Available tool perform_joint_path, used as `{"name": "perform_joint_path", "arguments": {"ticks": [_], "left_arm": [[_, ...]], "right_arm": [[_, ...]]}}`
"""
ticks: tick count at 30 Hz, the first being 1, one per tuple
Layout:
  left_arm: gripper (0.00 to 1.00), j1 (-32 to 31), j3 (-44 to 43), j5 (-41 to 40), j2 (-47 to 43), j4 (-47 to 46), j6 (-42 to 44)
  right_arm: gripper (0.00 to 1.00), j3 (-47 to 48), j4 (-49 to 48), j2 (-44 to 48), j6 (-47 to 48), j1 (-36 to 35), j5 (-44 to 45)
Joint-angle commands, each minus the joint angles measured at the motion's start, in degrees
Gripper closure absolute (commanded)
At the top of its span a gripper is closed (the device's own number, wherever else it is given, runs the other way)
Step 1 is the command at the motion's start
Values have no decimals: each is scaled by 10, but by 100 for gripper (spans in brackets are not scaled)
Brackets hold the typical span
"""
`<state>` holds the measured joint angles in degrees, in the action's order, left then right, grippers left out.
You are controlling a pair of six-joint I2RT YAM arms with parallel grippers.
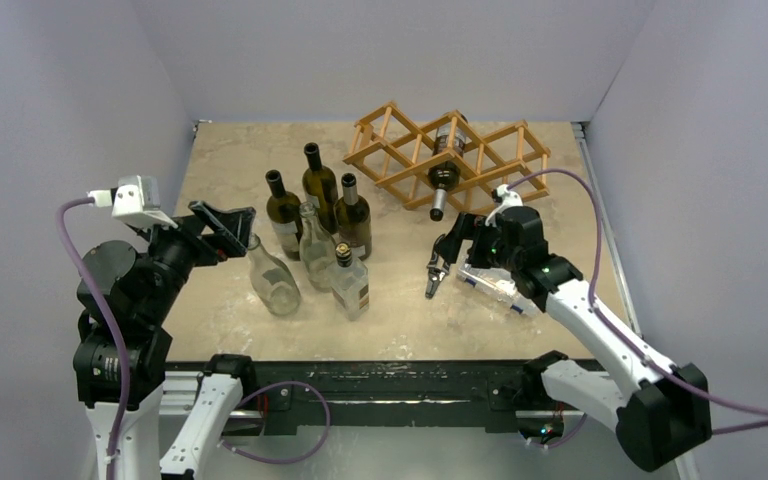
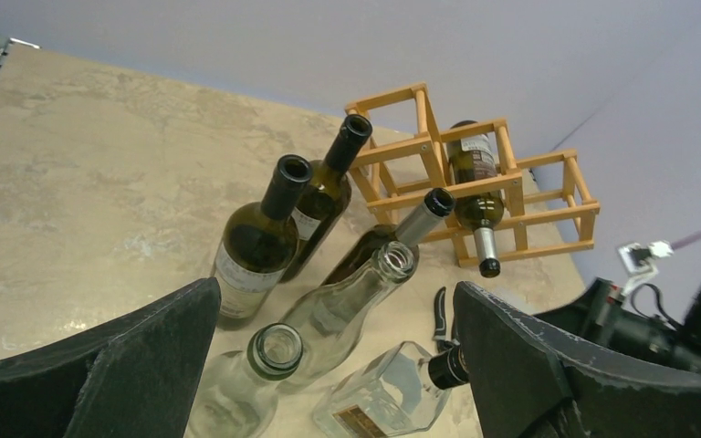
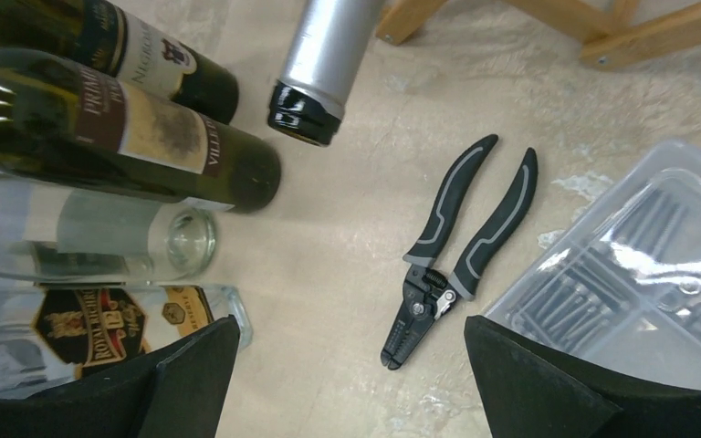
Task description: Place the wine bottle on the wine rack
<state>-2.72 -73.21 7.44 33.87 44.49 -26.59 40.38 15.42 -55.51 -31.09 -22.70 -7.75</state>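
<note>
My left gripper (image 2: pixel 336 306) is spread wide and holds nothing. Just under the gap stand two clear bottles (image 2: pixel 274 351), mouths open, with a flask (image 2: pixel 379 401) toward my right finger. Beyond them stand three dark bottles (image 2: pixel 260 242), and well beyond those is the rack (image 2: pixel 548 217). The bottles are packed close, so I judge there is little room to slip a finger between them. The dark one farthest to my left has bare table (image 2: pixel 100 173) beside it and looks the easiest to take.

My right gripper (image 3: pixel 349 328) is also spread and empty, hanging over bare table. The pliers (image 3: pixel 424 297) lie just ahead, near my right finger, and the box (image 3: pixel 639 301) sits beside that finger. The cluster lies off my left finger. Ahead, the racked bottle (image 3: pixel 324 55) lies in a middle cell with its neck poking out toward me. The cells on either side look free. The pliers, the box and that neck crowd my straight path to the rack.
</note>
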Motion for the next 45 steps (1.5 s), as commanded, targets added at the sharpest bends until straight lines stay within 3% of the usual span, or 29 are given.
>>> {"name": "perform_joint_path", "arguments": {"ticks": [1, 7, 14, 21, 30, 35, 39, 45], "left_arm": [[0, -2, 3, 59, 18, -7, -2], [0, -2, 11, 83, 19, -11, -3], [0, -2, 17, 92, 21, -11, -3], [0, -2, 15, 106, 22, -13, -2], [0, -2, 18, 117, 30, -16, -3], [0, -2, 19, 124, 29, -17, -5], [0, -2, 24, 127, 27, -23, -8], [0, -2, 22, 144, 35, -26, -11]], "right_arm": [[3, -27, -141, -68, -16, 3, -39], [5, -68, -258, -136, -33, 2, -32], [9, -72, -307, -220, -30, 4, -10], [8, -55, -195, -246, -68, 19, 106], [6, -60, -88, -234, -113, 63, 137], [4, -23, 33, -251, -124, 67, 195], [3, -47, 41, -206, -125, 71, 230], [2, -63, 54, -175, -130, 111, 212]]}}
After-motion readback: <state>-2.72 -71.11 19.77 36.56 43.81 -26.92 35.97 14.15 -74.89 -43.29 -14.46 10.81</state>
